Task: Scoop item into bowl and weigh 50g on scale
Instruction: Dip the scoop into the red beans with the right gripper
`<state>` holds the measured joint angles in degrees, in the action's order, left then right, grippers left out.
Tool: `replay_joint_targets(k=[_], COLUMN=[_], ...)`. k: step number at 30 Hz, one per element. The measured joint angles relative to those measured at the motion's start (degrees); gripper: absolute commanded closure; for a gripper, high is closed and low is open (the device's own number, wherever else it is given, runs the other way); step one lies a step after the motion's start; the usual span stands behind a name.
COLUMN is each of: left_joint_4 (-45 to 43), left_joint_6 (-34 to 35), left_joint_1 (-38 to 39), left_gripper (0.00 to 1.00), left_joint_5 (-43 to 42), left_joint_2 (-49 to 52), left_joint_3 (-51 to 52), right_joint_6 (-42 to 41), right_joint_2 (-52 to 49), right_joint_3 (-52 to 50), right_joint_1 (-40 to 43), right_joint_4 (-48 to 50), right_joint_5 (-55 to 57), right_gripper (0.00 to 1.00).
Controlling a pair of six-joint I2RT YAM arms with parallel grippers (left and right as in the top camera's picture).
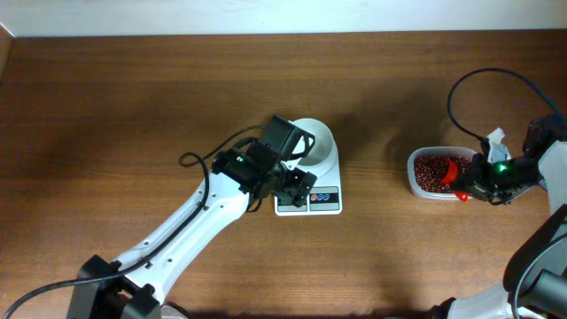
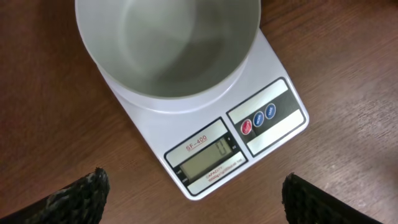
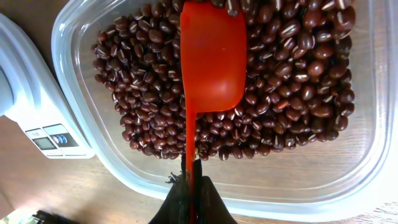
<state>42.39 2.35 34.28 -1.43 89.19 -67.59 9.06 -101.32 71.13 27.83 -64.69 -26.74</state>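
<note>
The white bowl (image 1: pixel 314 142) stands empty on the white scale (image 1: pixel 309 200) at the table's middle. In the left wrist view the bowl (image 2: pixel 166 43) fills the top and the scale's display (image 2: pixel 205 157) reads 0. My left gripper (image 1: pixel 295 184) is open beside the scale's front left; its fingertips (image 2: pixel 193 199) straddle the scale's front corner. The reddish-brown beans (image 1: pixel 433 171) lie in a clear tub (image 1: pixel 415 182) at the right. My right gripper (image 3: pixel 191 186) is shut on the handle of a red scoop (image 3: pixel 211 56), whose cup rests on the beans (image 3: pixel 286 81).
The clear tub's rim (image 3: pixel 81 124) surrounds the beans. The scale (image 3: pixel 37 118) shows at the left of the right wrist view. A black cable (image 1: pixel 483 84) loops above the right arm. The table's far edge meets a white wall.
</note>
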Motion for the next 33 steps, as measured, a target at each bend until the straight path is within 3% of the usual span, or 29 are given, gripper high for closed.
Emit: replay_joint_targets(k=[6, 9, 18, 23, 33], left_joint_4=[-0.3, -0.3, -0.4, -0.5, -1.4], left_joint_6=[0.0, 0.0, 0.0, 0.0, 0.0], left_joint_1=[0.0, 0.0, 0.0, 0.0, 0.0], left_gripper=[0.01, 0.01, 0.01, 0.01, 0.01], left_joint_5=[0.0, 0.0, 0.0, 0.0, 0.0], left_joint_2=[0.0, 0.0, 0.0, 0.0, 0.0], left_joint_3=[0.0, 0.0, 0.0, 0.0, 0.0], right_joint_6=[0.0, 0.0, -0.3, -2.1, -4.6], right_joint_2=[0.0, 0.0, -1.1, -1.1, 1.4], right_joint_3=[0.0, 0.0, -0.2, -0.2, 8.4], right_joint_1=[0.0, 0.0, 0.0, 0.0, -0.1], right_joint_4=[-0.1, -0.1, 1.3, 0.8, -10.3], right_joint_5=[0.0, 0.0, 0.2, -0.2, 6.6], right_gripper=[0.95, 0.86, 0.76, 0.53, 0.37])
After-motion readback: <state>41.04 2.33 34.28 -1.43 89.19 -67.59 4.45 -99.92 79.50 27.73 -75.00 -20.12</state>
